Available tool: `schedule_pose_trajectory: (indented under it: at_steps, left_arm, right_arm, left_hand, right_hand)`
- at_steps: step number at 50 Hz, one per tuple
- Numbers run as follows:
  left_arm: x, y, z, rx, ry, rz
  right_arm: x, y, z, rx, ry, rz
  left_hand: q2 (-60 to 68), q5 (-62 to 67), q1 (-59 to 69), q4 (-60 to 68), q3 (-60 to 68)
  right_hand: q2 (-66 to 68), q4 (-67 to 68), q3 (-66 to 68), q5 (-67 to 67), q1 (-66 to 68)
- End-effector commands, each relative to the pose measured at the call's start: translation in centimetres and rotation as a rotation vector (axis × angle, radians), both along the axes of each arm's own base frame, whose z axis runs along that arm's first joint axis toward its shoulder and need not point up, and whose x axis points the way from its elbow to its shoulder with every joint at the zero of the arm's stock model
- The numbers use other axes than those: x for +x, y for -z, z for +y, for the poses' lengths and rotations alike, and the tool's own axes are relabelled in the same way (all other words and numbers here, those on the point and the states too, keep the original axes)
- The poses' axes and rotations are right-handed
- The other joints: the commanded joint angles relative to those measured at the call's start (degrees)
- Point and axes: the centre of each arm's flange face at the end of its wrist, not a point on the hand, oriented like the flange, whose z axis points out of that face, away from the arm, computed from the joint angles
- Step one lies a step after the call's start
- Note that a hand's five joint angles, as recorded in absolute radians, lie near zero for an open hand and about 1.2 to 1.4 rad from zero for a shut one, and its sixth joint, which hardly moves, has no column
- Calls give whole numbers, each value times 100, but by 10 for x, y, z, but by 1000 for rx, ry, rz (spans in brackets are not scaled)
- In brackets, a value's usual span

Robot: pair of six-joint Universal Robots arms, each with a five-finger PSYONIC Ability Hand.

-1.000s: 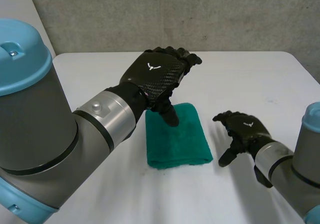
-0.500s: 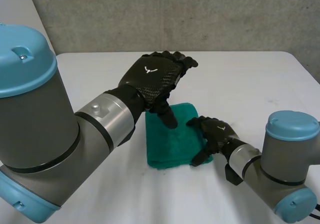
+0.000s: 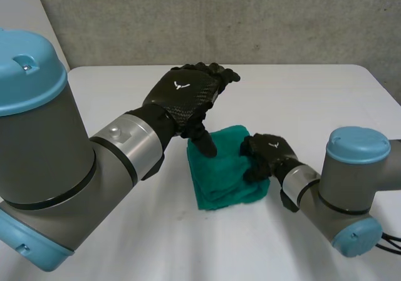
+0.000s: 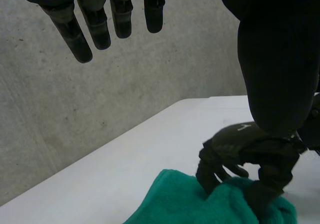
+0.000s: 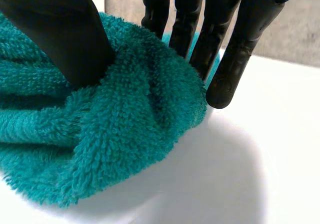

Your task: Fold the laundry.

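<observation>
Table (image 3: pixel 326 93), white. A green towel (image 3: pixel 222 174), folded into a thick wad, lies about mid-table, nearer the front edge than the far one; its stacked layers show along the near side.

The right hand (image 3: pixel 268 157) is on the side of the towel that faces the table's right edge. Its thumb (image 5: pixel 60 34) is dug into the pile on one side and its fingers (image 5: pixel 225 64) curl down the other, with a bunched fold of terry pinched between them. That side is humped up under the grasp.

The left hand (image 3: pixel 185 96) hangs above the towel's far left corner, fingers (image 4: pixel 95 22) straight and spread, grasping nothing. Its thumb points down and the tip hangs in the air above the cloth, not touching it.

The hands are close together but apart. Beyond the table's far edge is a grey concrete wall (image 3: pixel 219 18).
</observation>
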Motion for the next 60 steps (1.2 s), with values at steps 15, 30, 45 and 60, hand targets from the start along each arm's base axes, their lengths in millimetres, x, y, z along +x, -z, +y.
schedule_pose_trajectory:
  at_steps: [15,30,45,60]
  left_arm:
    - [-2,4,-5,4,-7,0]
    - [-1,9,-9,14,-40,-13]
    - [-1,22,-13,39,-58,-38]
    - [0,17,-13,30,-60,-28]
  right_arm:
    - [-27,-14,-131,-331,-3,212]
    - [-163,-18,-251,-464,199,249]
    - [-274,12,-289,-484,310,283]
    - [-286,2,-282,-459,316,348]
  left_hand:
    - [-60,-157,22,-54,-97]
    - [-60,-157,22,-54,-97]
    - [-60,-157,22,-54,-97]
    - [-60,-157,22,-54,-97]
  right_hand:
    - [1524,1206,1687,1785,2854]
    - [1524,1206,1687,1785,2854]
    - [1524,1206,1687,1785,2854]
    - [-5476,-5794,-5313,-5215,-4146]
